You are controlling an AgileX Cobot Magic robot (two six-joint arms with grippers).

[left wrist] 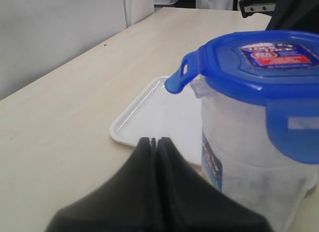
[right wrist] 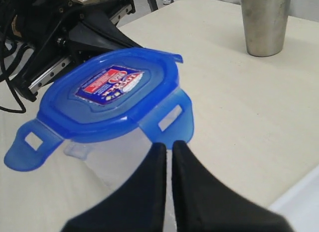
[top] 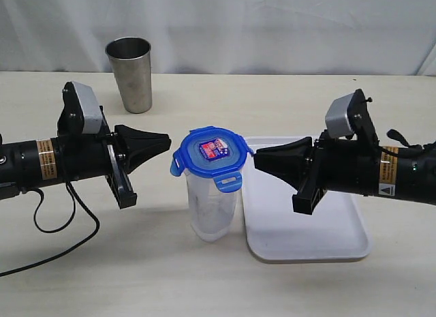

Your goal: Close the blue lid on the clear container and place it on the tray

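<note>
The clear container (top: 212,211) stands upright on the table just left of the white tray (top: 306,245). The blue lid (top: 212,153) rests on top of it, with flaps sticking outward. My left gripper (top: 168,141) is shut, empty, its tip just left of the lid. My right gripper (top: 257,157) is shut too, tip close to the lid's right flap. In the left wrist view, the container (left wrist: 249,162) and lid (left wrist: 259,67) sit beside my gripper (left wrist: 153,140), with the tray (left wrist: 159,117) beyond. In the right wrist view, the lid (right wrist: 112,95) lies just past my gripper (right wrist: 168,144).
A shiny steel tumbler (top: 131,73) stands at the back left of the table, also in the right wrist view as the tumbler (right wrist: 264,22). A black cable (top: 61,221) loops on the table under the left arm. A white curtain hangs behind.
</note>
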